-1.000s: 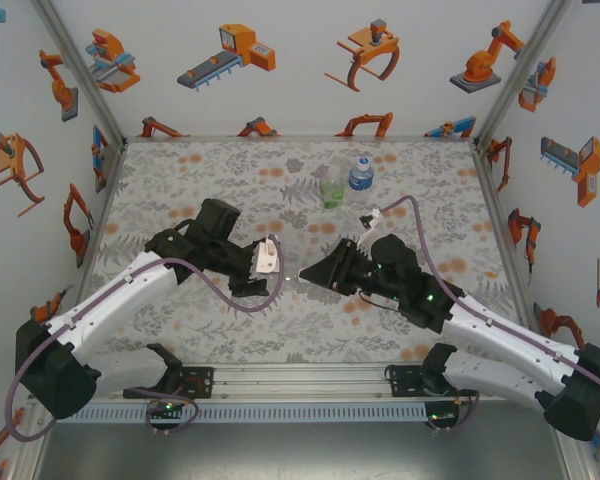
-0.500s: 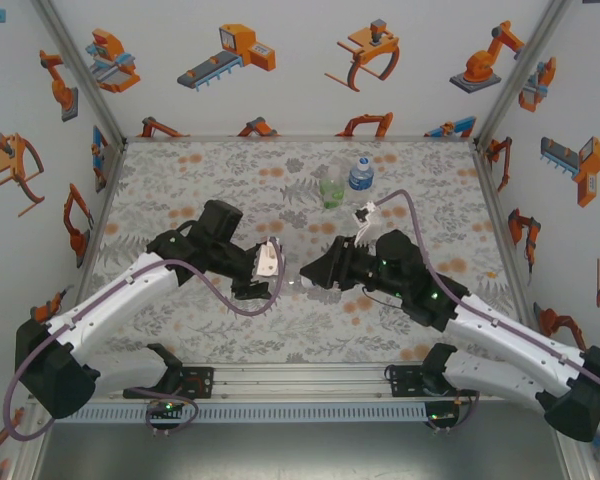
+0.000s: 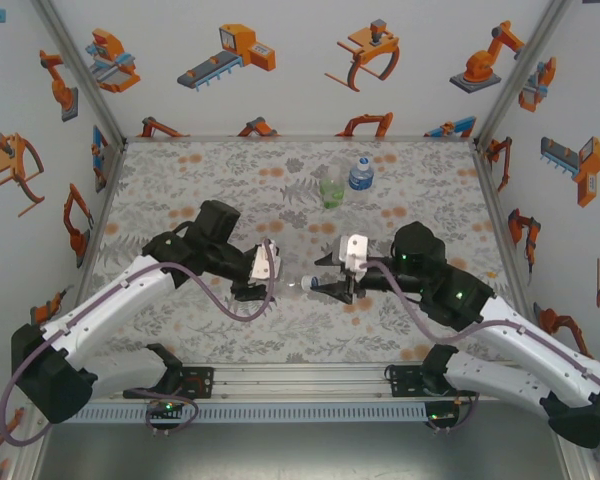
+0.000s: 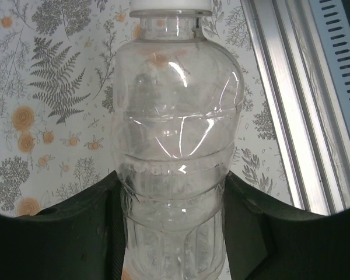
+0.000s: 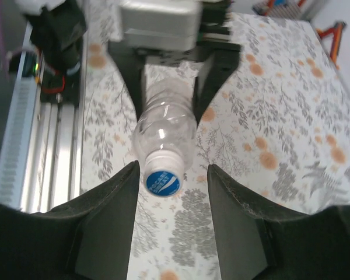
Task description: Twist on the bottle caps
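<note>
Behind, upright: green bottle (image 3: 331,188) beside blue bottle (image 3: 360,174). Pinched in left gripper (image 4: 175,233): clear bottle (image 4: 176,134), level, cap (image 5: 163,181) on, flanked by right gripper (image 5: 172,174), jaws parted.

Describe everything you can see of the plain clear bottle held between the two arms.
The clear bottle is unlabelled plastic with ribbed, waisted sides, and looks empty. A white cap with a blue printed top sits on its neck. It is held sideways, the left tool shut around its lower body. The right tool stands open, a finger either side of the cap, not touching.
</note>
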`<action>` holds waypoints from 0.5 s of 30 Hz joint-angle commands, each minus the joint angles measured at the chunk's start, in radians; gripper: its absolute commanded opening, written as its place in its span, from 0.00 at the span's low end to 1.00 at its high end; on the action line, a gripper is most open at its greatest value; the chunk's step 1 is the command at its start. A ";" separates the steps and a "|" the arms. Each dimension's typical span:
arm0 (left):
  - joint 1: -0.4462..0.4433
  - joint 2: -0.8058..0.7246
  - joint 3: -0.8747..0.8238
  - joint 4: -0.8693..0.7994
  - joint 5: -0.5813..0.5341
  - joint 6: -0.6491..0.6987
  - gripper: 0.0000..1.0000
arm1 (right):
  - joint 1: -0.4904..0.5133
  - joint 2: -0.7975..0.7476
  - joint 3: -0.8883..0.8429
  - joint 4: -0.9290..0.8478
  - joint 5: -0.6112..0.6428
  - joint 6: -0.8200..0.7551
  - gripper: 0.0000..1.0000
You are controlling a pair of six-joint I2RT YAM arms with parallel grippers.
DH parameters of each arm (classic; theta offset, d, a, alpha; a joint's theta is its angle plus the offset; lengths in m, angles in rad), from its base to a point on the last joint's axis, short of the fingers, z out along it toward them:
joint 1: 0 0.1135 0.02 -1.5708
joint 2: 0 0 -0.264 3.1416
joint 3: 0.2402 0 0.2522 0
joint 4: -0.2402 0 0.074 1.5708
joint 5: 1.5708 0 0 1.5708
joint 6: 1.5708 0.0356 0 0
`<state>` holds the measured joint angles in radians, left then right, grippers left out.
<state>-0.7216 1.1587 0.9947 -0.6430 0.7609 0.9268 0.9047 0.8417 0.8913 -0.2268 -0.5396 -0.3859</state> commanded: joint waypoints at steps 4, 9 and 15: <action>-0.011 -0.025 -0.004 0.002 0.067 0.037 0.00 | -0.003 0.001 -0.022 -0.008 -0.134 -0.251 0.47; -0.012 -0.033 -0.005 0.003 0.071 0.037 0.00 | -0.002 0.020 -0.040 0.026 -0.154 -0.246 0.45; -0.013 -0.037 -0.004 0.002 0.072 0.033 0.00 | -0.002 0.030 -0.047 0.029 -0.150 -0.235 0.38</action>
<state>-0.7292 1.1454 0.9943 -0.6449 0.7864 0.9367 0.9043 0.8780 0.8532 -0.2222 -0.6579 -0.6044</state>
